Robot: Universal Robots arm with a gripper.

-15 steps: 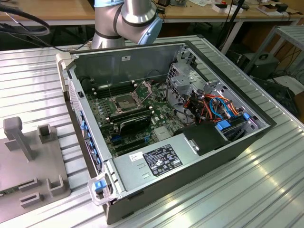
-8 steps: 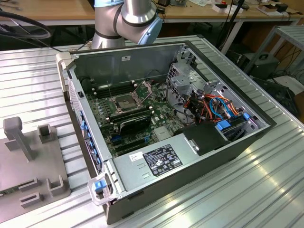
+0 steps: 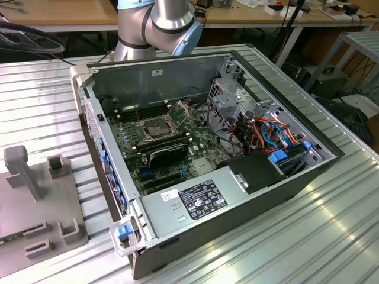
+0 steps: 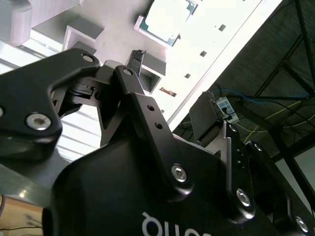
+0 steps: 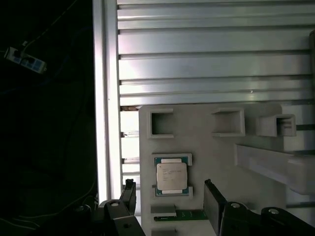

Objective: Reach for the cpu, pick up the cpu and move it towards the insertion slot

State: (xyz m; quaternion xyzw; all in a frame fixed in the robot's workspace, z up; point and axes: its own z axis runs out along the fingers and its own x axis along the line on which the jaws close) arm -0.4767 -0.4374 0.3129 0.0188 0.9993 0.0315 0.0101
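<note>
- The gripper (image 5: 171, 197) is partly open and empty, near the cpu (image 5: 171, 176) but not touching it.
- The cpu lies flat in a grey holder (image 5: 221, 147).
- In the exterior view, the slot (image 3: 155, 126) is at 10 o'clock from the middle of the case (image 3: 148, 74).

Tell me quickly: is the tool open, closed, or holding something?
The tool: open, holding nothing; the cpu lies ungrasped on the grey fixture.

We see the insertion slot (image 3: 155, 126) inside the open computer case (image 3: 160, 76) on the desk (image 3: 331, 225), arm (image 3: 159, 23) behind the case.
</note>
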